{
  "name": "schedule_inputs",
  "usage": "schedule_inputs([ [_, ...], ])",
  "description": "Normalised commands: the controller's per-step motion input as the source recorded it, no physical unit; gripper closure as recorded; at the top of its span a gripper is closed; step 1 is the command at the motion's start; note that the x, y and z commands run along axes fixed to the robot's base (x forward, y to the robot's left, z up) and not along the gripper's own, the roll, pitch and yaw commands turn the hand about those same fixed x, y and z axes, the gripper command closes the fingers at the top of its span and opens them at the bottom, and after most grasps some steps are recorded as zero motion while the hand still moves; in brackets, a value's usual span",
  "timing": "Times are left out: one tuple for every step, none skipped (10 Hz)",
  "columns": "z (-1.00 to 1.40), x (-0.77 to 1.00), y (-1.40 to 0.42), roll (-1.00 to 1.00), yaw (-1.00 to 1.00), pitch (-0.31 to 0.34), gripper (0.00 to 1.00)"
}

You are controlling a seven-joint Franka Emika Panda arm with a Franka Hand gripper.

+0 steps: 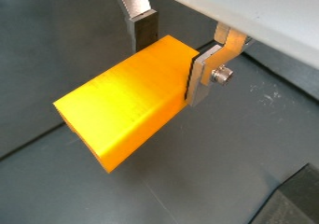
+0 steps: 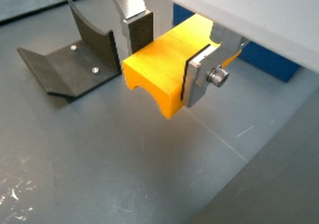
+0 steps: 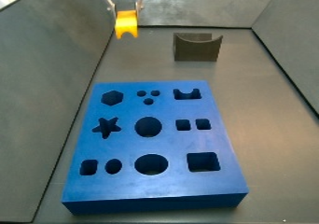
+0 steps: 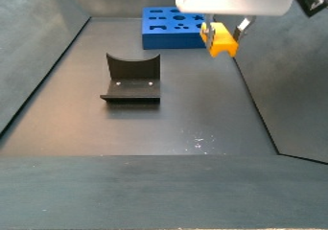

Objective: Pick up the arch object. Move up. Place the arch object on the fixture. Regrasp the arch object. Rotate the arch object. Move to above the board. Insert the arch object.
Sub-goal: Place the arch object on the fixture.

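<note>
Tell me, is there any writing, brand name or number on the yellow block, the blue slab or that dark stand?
None can be read in any view.
The arch object, held in the tool above the floor: plain, no marks.
The board: only shaped holes, no lettering.
The fixture: bare, just two small pale dots, apparently screws.

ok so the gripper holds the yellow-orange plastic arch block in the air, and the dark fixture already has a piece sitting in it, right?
Not quite: the dark olive-grey fixture is empty, as a side view shows. The gripper does hold the yellow-orange plastic arch block off the floor.
</note>
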Motion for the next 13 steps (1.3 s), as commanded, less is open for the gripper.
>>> schedule_inputs([
  [1.00, -0.03, 0.02, 0.06, -0.02, 0.039, 1.00],
  [0.96, -0.03, 0.02, 0.07, -0.02, 0.043, 1.00],
  [0.85, -0.03, 0.02, 0.08, -0.02, 0.048, 1.00],
  [0.77, -0.02, 0.02, 0.08, -0.02, 0.051, 1.00],
  [0.62, -0.02, 0.02, 0.09, -0.01, 0.060, 1.00],
  [0.51, -0.01, 0.02, 0.09, -0.01, 0.064, 1.00],
  [0.36, -0.01, 0.01, 0.10, 0.00, 0.070, 1.00],
  [0.24, 0.00, 0.01, 0.10, 0.00, 0.076, 1.00],
  [0.54, 1.00, 0.02, 0.05, -0.50, 0.174, 1.00],
  [0.52, 1.00, 0.01, 0.03, -0.48, 0.198, 1.00],
  [0.47, 1.00, 0.02, 0.00, -0.33, 0.199, 1.00],
  [0.43, 1.00, 0.01, -0.01, -0.23, 0.171, 1.00],
  [0.39, 1.00, 0.01, -0.01, -0.15, 0.149, 1.00],
])
